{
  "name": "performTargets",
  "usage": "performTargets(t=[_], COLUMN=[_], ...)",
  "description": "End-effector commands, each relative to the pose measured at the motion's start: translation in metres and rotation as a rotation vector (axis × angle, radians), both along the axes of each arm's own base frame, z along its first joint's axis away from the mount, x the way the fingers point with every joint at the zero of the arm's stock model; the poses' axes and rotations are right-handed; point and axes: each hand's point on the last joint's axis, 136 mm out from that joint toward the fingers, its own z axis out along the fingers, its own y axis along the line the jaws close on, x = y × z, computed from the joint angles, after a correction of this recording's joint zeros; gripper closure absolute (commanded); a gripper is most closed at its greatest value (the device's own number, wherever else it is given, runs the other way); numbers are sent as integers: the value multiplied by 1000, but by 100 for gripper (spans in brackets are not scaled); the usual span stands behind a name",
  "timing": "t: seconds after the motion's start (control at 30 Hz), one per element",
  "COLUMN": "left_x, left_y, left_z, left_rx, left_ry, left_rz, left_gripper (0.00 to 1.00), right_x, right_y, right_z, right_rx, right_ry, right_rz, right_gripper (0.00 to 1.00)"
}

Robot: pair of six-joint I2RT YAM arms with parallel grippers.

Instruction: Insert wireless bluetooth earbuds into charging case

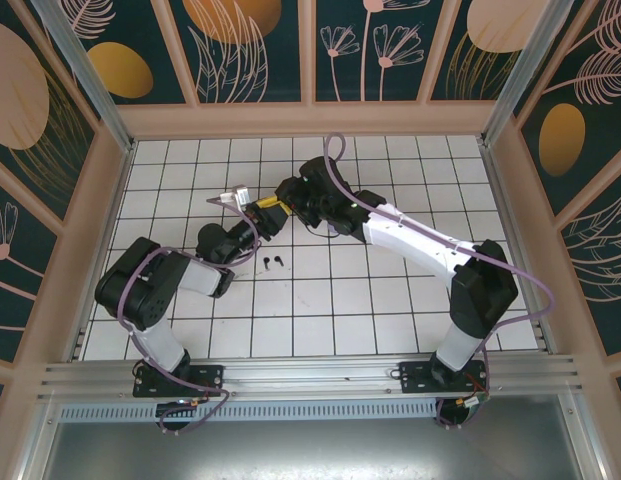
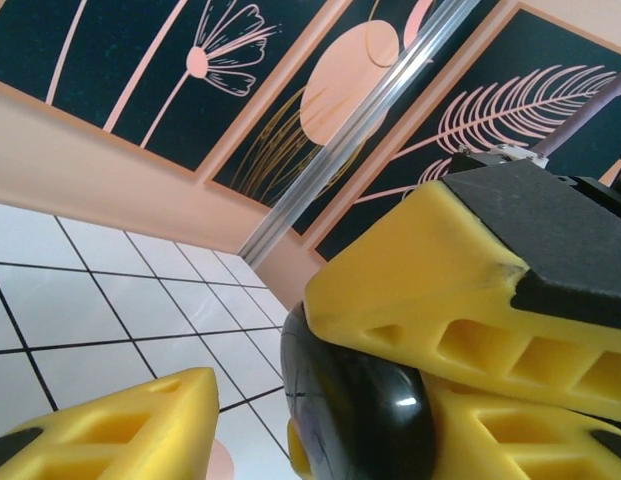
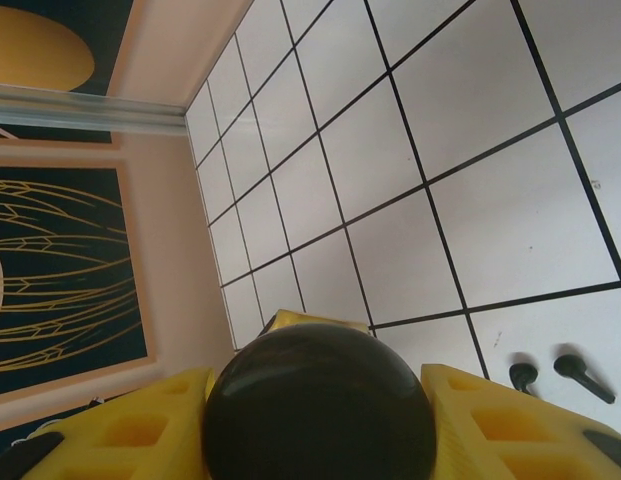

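Earbuds were what mattered from where I stood. The black earbuds (image 1: pixel 265 263) lay loose on the tiled table (image 1: pixel 390 300), side by side and just apart, neither one in a case. Above them the two arms met nose to nose. The right pincer (image 3: pixel 320 445) was clamped on a round black charging case (image 3: pixel 318 395), with a yellow finger pressed to each flank. The left pincer (image 1: pixel 248 210) faced it from 9 o'clock with its jaws apart. In its own wrist camera one yellow finger (image 2: pixel 120 420) stood clear of the case with bare tile showing between, so I took it to be gripping nothing. Whether the lid was up or down I couldn't tell.

From the overhead camera the pair sat at about 6 o'clock of the spot where the pincers met, near it. In the right wrist camera they showed at 3 o'clock of the case. The outer one lay with its stem running from 10 to 4 o'clock; the other was too foreshortened to read. The left arm's forearm passed just beside them, at their 9 o'clock. I judged the left pincer the nearer and the free one to fetch them, by a short swing toward 6 o'clock and down, with its fingers set across the stem rather than along it.
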Motion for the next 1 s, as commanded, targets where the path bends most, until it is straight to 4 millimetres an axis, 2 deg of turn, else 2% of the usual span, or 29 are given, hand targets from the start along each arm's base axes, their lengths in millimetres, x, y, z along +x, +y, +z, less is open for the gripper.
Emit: performTargets(t=[0.0,0.37,0.43,0.53,0.73,0.97], left_x=[0,0,-1,-4,-6,-6], left_y=[-2,-4,-4,-3,-1,-5], left_z=[15,17,18,19,16,18], left_rx=[-41,-50,-53,-60,-59,-64], left_ry=[-51,-57,-57,-59,-54,-58], left_rz=[-7,-13,-15,-17,-9,-22], left_gripper=[48,70,70,63,69,91], right_x=[4,4,4,6,8,8], right_y=[11,10,9,8,7,8], right_z=[17,18,18,18,20,21], right_rx=[40,41,41,38,42,49], right_ry=[-33,-34,-35,-37,-40,-41], right_rz=[5,0,-4,-14,-20,-17], right_gripper=[55,55,55,55,55,55])
